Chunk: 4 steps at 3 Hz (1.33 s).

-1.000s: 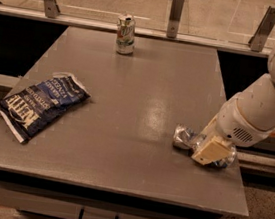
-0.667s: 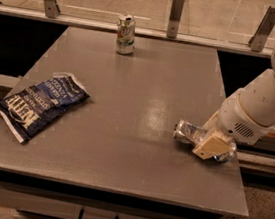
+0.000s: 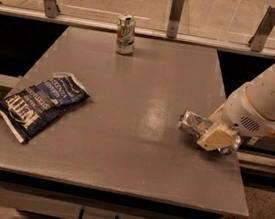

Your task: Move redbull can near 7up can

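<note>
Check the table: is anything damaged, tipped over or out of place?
The redbull can is dented and wrinkled, lying sideways in the tool near the right edge of the table. The chip bag on the left overhangs the edge. The 7up can stands upright at the far side.

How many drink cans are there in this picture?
2. The 7up can stands upright near the far edge of the table. The redbull can is on its side near the right edge, held in the gripper. None seems hidden.
</note>
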Available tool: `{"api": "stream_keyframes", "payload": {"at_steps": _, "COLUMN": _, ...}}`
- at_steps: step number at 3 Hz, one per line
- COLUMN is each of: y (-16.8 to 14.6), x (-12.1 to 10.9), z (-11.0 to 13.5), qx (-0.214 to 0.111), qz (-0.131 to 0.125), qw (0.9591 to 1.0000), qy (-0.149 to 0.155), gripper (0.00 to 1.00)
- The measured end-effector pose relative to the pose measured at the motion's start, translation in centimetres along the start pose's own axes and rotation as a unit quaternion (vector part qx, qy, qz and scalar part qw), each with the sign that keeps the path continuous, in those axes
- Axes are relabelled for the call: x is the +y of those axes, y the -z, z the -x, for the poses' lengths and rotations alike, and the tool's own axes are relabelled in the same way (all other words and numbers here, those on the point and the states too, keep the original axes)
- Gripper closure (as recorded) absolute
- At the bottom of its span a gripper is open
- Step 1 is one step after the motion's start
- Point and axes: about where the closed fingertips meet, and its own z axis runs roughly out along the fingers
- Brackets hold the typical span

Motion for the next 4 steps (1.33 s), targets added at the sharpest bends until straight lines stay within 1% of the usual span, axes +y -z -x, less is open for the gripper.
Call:
{"api": "stream_keyframes", "payload": {"at_steps": 1, "y": -0.8, "x": 0.6, "z": 2.4, "qx": -0.017, "qz": 0.007, "qw": 0.9997, "qy": 0.013, "gripper": 1.0}}
{"api": "stream_keyframes", "payload": {"at_steps": 2, "y": -1.4, "x": 0.1, "z": 9.6, "qx": -0.059, "qz": 0.004, "qw": 0.9968, "qy": 0.053, "gripper": 1.0}}
{"api": "stream_keyframes", "payload": {"at_steps": 3, "y": -1.7, "x": -2.6, "z": 17.8, "qx": -0.107, "qz": -0.016, "qw": 0.9901, "qy": 0.09, "gripper": 1.0}}
{"api": "stream_keyframes", "payload": {"at_steps": 4, "y": -1.7, "x": -2.6, "z": 17.8, "qx": -0.107, "qz": -0.016, "qw": 0.9901, "qy": 0.09, "gripper": 1.0}}
